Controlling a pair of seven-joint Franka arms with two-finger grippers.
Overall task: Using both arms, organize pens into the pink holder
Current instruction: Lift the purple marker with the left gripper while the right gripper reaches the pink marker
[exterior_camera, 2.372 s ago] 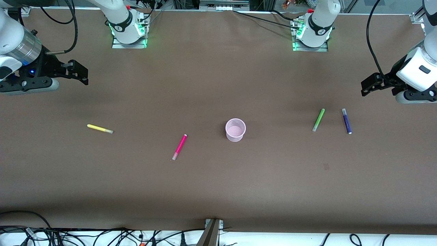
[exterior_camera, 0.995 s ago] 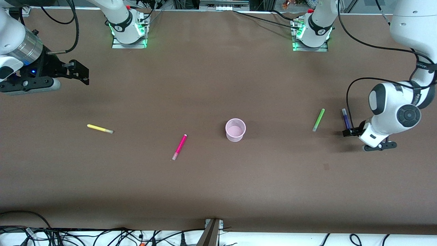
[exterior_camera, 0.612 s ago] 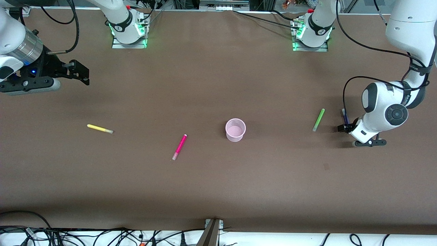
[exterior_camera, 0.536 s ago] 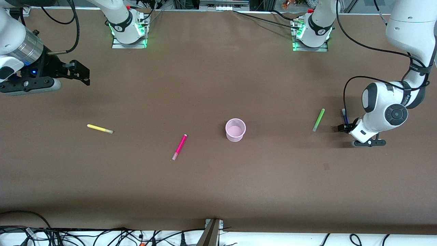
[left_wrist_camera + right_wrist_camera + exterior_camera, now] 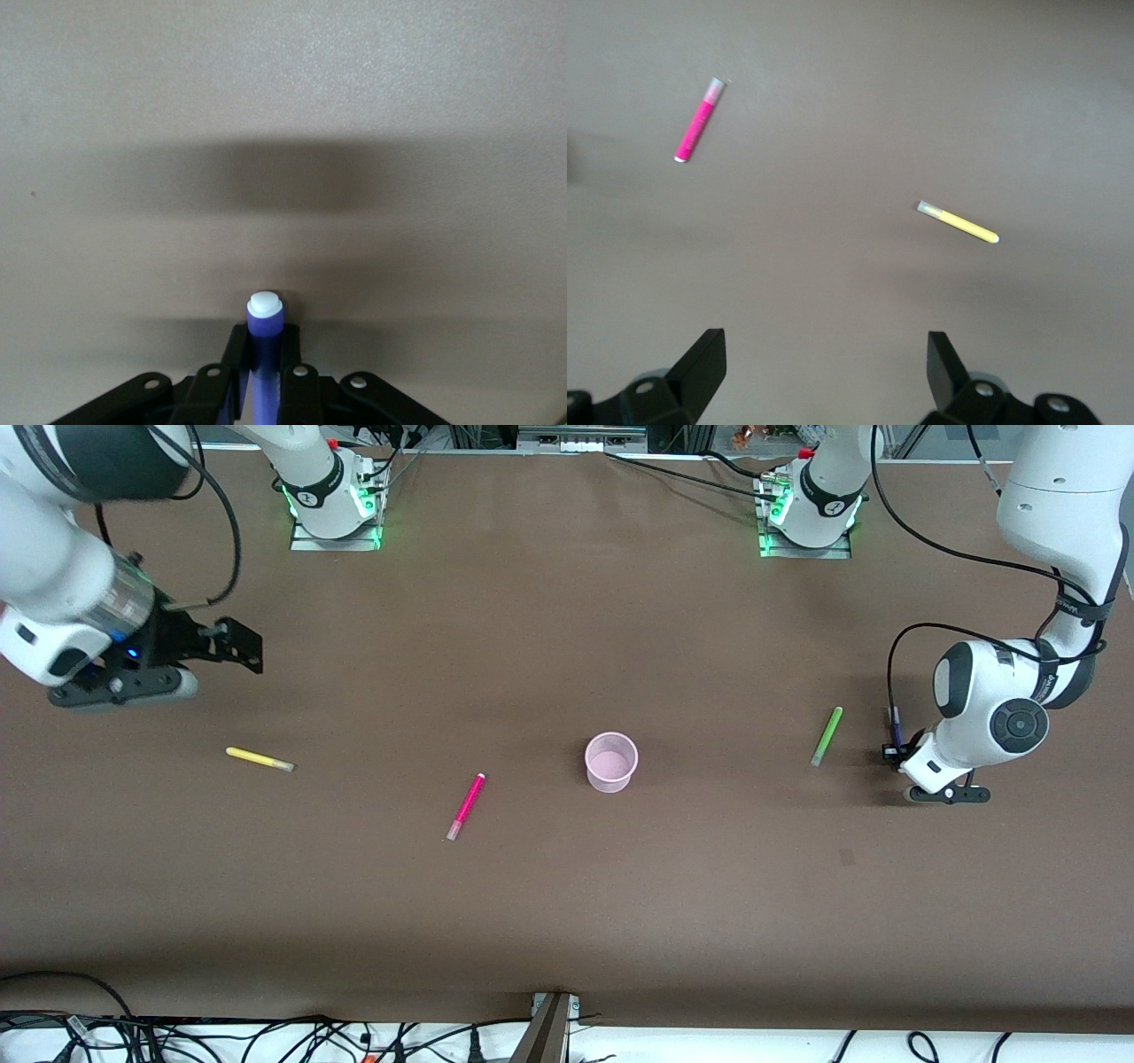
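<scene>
Down at the left arm's end of the desk (image 5: 567, 921), the left gripper (image 5: 893, 751) has clamped the blue pen (image 5: 895, 722), the cup (image 5: 611, 762) well apart. Its wrist view shows jaws pinching the barrel below the cap: light, stiff, probably slick. Over the yellow pen (image 5: 958, 222), the right gripper (image 5: 824, 363) gapes, holding nothing.

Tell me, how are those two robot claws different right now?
The left gripper is shut on the dark blue pen, down at the table at the left arm's end; the right gripper is open and holds nothing. The left gripper sits low by the light green pen, while the right gripper hangs in the air above the table near the yellow pen. Both are black, two-fingered claws on white arms.
</scene>
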